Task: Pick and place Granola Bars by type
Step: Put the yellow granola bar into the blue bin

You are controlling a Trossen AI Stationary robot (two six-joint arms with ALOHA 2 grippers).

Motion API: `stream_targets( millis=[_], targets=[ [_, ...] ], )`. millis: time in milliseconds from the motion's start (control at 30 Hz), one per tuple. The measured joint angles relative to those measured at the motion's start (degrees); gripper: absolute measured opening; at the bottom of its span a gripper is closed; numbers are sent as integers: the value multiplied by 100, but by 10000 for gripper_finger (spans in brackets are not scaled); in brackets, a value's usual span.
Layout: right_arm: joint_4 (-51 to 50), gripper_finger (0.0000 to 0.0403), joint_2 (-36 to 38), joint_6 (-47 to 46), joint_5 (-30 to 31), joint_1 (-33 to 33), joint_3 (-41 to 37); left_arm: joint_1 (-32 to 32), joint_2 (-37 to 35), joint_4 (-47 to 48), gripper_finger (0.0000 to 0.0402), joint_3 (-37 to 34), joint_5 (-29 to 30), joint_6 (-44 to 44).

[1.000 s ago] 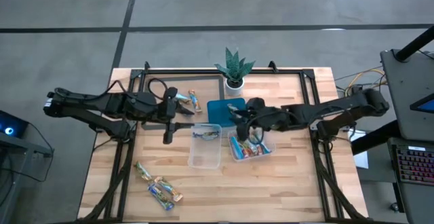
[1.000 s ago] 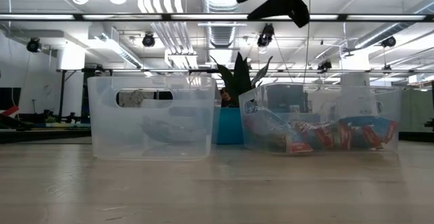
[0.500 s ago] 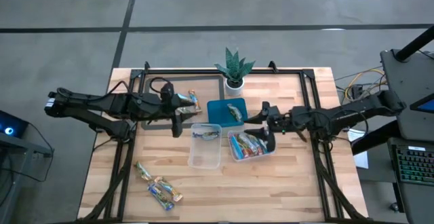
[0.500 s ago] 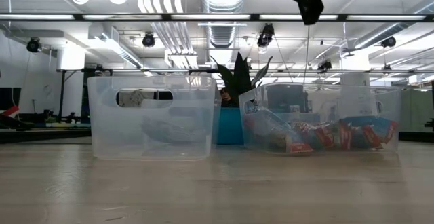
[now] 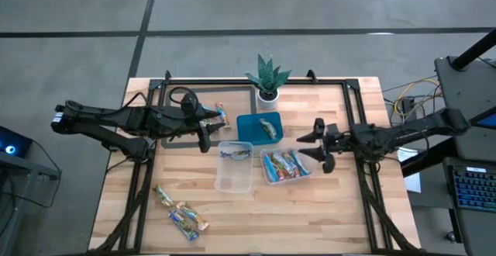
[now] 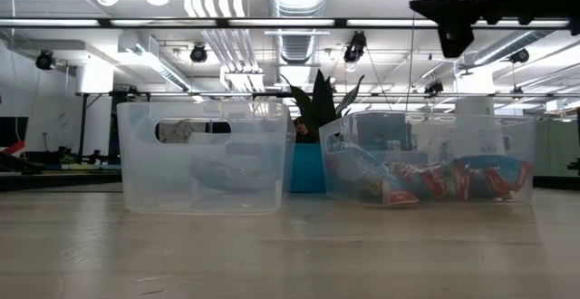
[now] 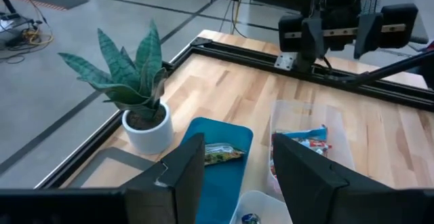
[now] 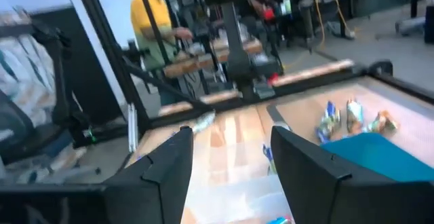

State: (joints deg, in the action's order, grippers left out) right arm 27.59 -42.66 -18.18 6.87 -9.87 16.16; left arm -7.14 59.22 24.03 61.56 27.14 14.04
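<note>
Granola bars lie in several places: a few loose ones (image 5: 180,213) near the table's front left, three (image 5: 222,115) left of the teal tray (image 5: 249,132), and one (image 7: 221,154) on the tray. A blue-wrapped bar (image 5: 236,152) lies in the left clear tub (image 5: 234,180). Several bars (image 5: 284,165) fill the right clear tub (image 6: 426,168). My left gripper (image 5: 206,129) hovers open left of the tray, nothing between its fingers (image 7: 178,176). My right gripper (image 5: 311,149) hangs open just right of the right tub, also holding nothing.
A potted plant (image 5: 267,77) stands behind the tray at the far edge. A black frame (image 5: 167,93) runs round the table top. Bare wood (image 5: 310,217) lies in front of the tubs. A person in a yellow top (image 8: 154,13) is in the room beyond.
My right gripper has drawn back from above the right tub toward the table's right edge, tipping up to point about level. My left gripper has stayed in place and rolled about its own axis. Both have stayed open.
</note>
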Motion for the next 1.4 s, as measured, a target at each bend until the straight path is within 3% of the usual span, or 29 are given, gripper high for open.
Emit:
stream_targets(
  millis=[333,800,1133,1400],
  targets=[
    [186,188,1414,213,106,-1,-827,0,9,0,158,0,19,-26],
    [-221,187,2547,288,1126,2,-1566,66,49,-10,158,-51,253,0],
    [-1360,187,3246,41,1285,2,-1564,1335,353,81,158,-790,245,544],
    [-2199,187,3898,38,1281,2,-1562,2205,674,87,158,-953,-722,88]
  ],
)
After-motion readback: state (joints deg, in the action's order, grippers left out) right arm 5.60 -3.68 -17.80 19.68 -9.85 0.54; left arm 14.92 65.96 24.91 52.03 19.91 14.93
